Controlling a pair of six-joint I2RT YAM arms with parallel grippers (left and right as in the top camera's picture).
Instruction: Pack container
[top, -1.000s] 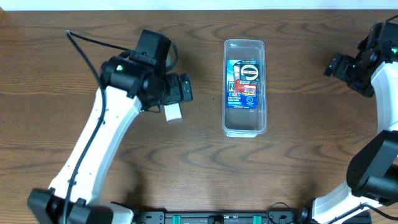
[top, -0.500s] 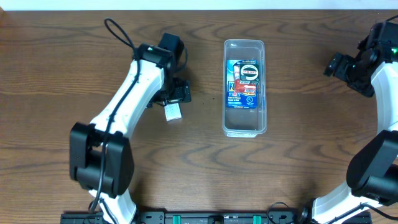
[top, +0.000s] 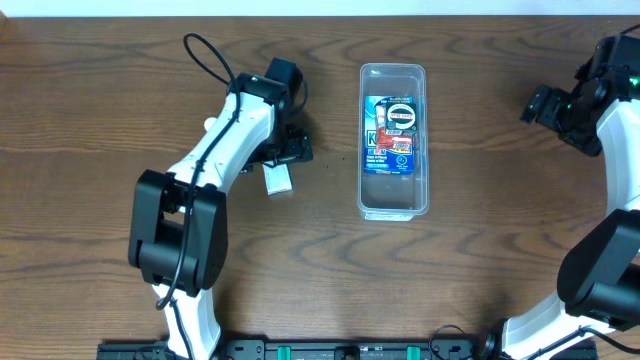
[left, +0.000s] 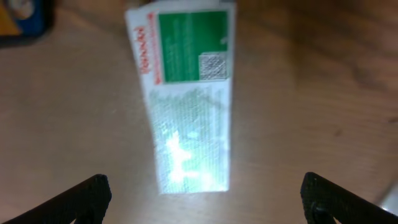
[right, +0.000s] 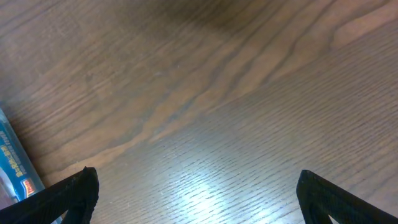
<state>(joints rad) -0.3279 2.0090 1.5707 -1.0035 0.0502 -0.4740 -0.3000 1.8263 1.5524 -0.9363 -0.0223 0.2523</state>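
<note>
The container (top: 393, 140), a long clear plastic bin, lies upright in the middle of the table with a blue printed packet (top: 392, 135) lying in it. A small white and green packet (top: 277, 179) lies flat on the table left of the bin; it also shows in the left wrist view (left: 188, 99). My left gripper (top: 290, 150) is open and hovers just above this packet, its fingertips (left: 205, 199) wide apart and empty. My right gripper (top: 545, 105) is open and empty at the far right, its fingertips (right: 199, 193) over bare wood.
The brown wooden table (top: 480, 260) surrounds the bin. A black cable (top: 205, 60) loops above the left arm. The bin's edge with the blue packet shows at the left of the right wrist view (right: 12, 162).
The left arm has lowered its gripper toward the white and green packet. The right arm and the bin have not moved.
</note>
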